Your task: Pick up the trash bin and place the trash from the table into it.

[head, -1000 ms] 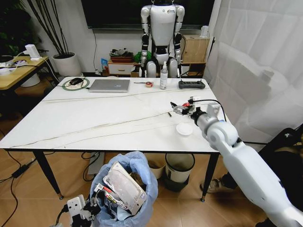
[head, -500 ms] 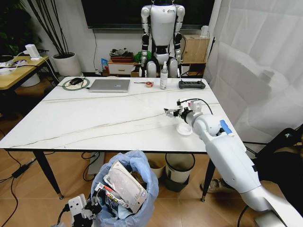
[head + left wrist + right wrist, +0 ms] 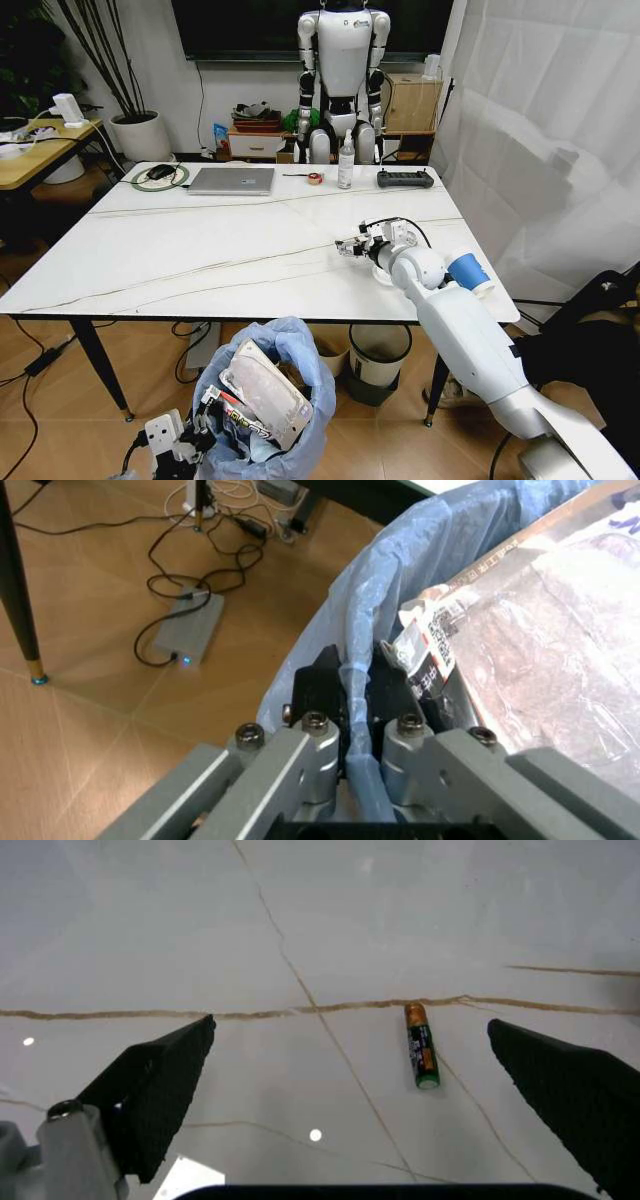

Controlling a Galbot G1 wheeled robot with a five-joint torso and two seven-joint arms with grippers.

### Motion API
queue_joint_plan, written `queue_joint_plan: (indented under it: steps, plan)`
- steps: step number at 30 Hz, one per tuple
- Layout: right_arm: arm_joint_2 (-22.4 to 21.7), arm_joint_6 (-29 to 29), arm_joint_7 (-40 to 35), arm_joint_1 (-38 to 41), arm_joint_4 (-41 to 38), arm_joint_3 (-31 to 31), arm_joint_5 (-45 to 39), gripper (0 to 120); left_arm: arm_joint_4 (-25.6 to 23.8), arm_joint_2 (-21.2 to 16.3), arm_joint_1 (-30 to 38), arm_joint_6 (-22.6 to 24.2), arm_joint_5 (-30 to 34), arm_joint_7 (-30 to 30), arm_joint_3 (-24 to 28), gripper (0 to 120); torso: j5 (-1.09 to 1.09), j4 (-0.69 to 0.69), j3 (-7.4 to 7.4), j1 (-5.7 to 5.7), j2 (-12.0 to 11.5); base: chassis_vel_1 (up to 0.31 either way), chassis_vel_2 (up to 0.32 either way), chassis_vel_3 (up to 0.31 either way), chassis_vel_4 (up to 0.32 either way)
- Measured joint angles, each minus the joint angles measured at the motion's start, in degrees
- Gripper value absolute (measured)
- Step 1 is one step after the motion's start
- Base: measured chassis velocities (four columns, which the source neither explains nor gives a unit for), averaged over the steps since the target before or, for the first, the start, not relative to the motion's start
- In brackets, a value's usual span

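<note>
We had our left gripper (image 3: 356, 697) down low near the floor, in front of the table (image 3: 180, 250), with its jaws clamped on the rim of the trash bin (image 3: 300, 375). From the left wrist camera you could see the light-blue bag (image 3: 420, 577) folded over that rim and pinched right between the two black fingers (image 3: 318, 684). The bin sat just in front of the table's near edge, already stuffed with trash, including a big flat clear packet (image 3: 265, 393) sticking up out of it and a printed wrapper (image 3: 432, 660) right beside our fingers.

Our right gripper (image 3: 350, 245) was up over the table on the right side, reaching in toward the middle, jaws wide apart and holding nothing. In the right wrist camera both dark fingers (image 3: 160, 1087) framed a bare patch of marble with a small battery (image 3: 420, 1045) lying between them on the tabletop, next to one of the brown veins. It was an orange, black and green one, untouched.

A small white round lid (image 3: 384, 275) lay on the table close to our right arm, partly hidden behind it.

Farther back on the table there was a laptop (image 3: 232, 180), a mouse (image 3: 160, 172) on a round mat, a spray bottle (image 3: 346, 160), a roll of tape (image 3: 314, 178) and a black controller (image 3: 404, 179). Under the table a grey bin (image 3: 378, 352) stood on the floor.
</note>
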State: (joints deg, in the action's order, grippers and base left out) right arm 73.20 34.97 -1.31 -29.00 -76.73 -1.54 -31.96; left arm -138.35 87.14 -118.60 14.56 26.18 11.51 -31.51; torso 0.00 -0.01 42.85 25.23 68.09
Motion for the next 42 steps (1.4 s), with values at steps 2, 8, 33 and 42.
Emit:
queue_joint_plan:
  steps: [2,8,33,42]
  plan:
    - [0.2,-0.1,0.0,0.2,0.5,0.1,0.1,100,0.0,0.0,0.0,0.0,0.0,0.0,0.0,1,0.00,0.00,0.00,0.00,0.0,0.000,0.000,0.000,0.000]
    - [0.8,-0.7,0.5,0.7,2.7,0.2,1.1,96,-0.2,0.0,0.1,0.0,0.2,0.0,-0.1,1,0.00,0.00,0.00,0.00,0.0,0.000,0.000,0.000,0.000]
    - [-0.1,-1.1,1.0,0.4,3.1,0.2,1.8,16,-0.2,-0.6,0.4,0.1,1.1,-0.1,-0.2,1,0.00,0.00,0.00,0.00,0.0,0.000,0.000,0.000,0.000]
    - [-0.5,-1.0,1.0,0.0,2.5,0.7,2.2,0,-0.3,-0.9,0.6,0.1,1.6,0.0,-0.4,1,0.00,0.00,0.00,0.00,0.0,0.000,0.000,0.000,0.000]
